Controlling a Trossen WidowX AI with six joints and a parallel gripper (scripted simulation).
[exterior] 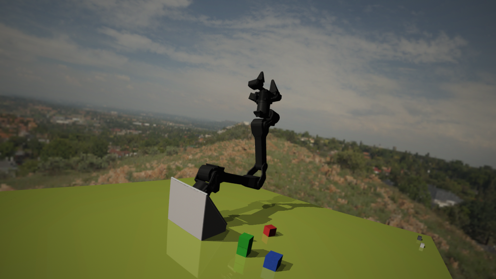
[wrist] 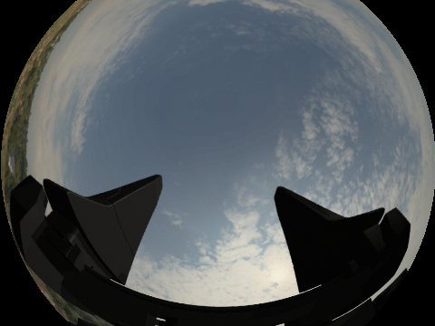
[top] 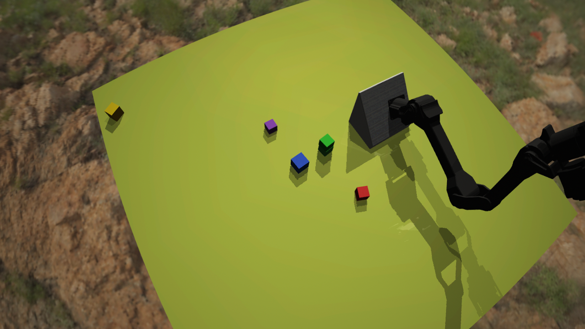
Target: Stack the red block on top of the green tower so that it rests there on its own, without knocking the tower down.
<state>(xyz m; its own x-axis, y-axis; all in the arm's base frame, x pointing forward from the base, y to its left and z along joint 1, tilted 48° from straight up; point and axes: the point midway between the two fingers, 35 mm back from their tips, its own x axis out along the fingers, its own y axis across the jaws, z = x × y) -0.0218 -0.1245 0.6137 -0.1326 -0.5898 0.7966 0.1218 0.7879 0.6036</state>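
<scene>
My gripper [exterior: 267,83] points straight up at the sky, fingers spread wide, nothing between them. Left to right in the top view: blue block [top: 300,161], green tower [top: 326,144], then the red block [top: 362,192] alone on the tabletop [top: 204,212], well apart from the tower. The risk, I judge: swinging down, I clip the two-high tower or release off-centre. No writing anywhere.

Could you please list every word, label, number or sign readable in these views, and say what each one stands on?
None: no readable text appears in any view.
The red block, green tower, blue block, purple block and yellow block show plain faces.
The grey wedge and the open gripper carry no markings.
</scene>
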